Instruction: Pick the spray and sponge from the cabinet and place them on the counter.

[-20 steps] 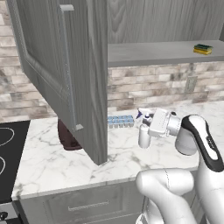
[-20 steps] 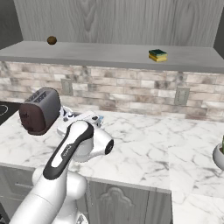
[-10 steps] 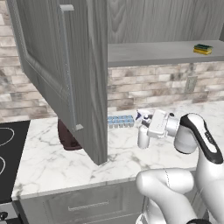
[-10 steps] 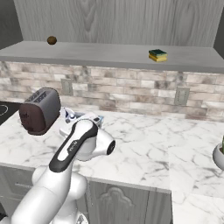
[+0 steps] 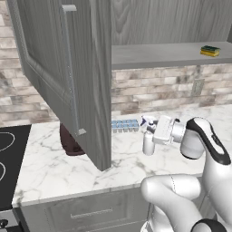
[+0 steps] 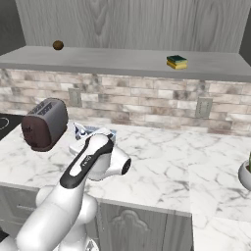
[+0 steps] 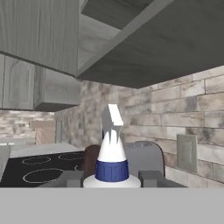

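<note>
Jaws clamped tight on the spray bottle (image 5: 148, 141), which is held upright a little above the marble surface (image 5: 54, 167) just by the ice tray (image 5: 124, 125). The sponge (image 6: 176, 62) sits up on the cabinet shelf (image 6: 117, 61).

Back wall: brick-pattern backsplash (image 6: 147, 100) in tan and grey, with two pale outlet plates (image 6: 203, 108) set into it (one left, one right). Above: grey wood-grain panelling (image 6: 132, 22). Far left: black stovetop (image 5: 9, 154) with ring markings. Near edge: grey drawer fronts (image 5: 86, 210) with bar pulls. Left of centre: dark toaster (image 6: 45, 124), standing upright. Lighting: even, without marked shadows.
</note>
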Controlling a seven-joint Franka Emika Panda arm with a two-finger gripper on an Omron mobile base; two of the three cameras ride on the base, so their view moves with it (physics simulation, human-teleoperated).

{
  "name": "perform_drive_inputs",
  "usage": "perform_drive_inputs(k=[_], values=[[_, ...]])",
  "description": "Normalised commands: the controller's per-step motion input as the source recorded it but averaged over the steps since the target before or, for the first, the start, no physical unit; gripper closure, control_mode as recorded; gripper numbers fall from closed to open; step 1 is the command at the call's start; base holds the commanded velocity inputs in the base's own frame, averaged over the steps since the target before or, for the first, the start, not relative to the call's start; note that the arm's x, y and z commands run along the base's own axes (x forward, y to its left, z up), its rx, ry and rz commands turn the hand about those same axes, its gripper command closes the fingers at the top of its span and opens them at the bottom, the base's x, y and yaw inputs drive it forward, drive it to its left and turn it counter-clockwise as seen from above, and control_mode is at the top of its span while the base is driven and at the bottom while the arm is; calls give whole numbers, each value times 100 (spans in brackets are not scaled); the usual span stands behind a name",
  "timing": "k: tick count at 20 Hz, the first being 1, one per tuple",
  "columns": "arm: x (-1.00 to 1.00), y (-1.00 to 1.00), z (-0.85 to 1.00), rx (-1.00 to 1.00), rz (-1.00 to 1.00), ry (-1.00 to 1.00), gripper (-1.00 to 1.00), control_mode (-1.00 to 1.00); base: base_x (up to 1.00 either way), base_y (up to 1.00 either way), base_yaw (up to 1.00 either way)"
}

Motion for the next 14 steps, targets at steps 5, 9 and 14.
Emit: perform_drive_inputs(k=[5, 9, 14], values=[[6, 0, -15, 0, 0, 0, 100, -100, 0, 0, 0], [5, 0, -14, 0, 0, 0, 100, -100, 0, 0, 0], [6, 0, -14, 0, 0, 0, 100, -100, 0, 0, 0]])
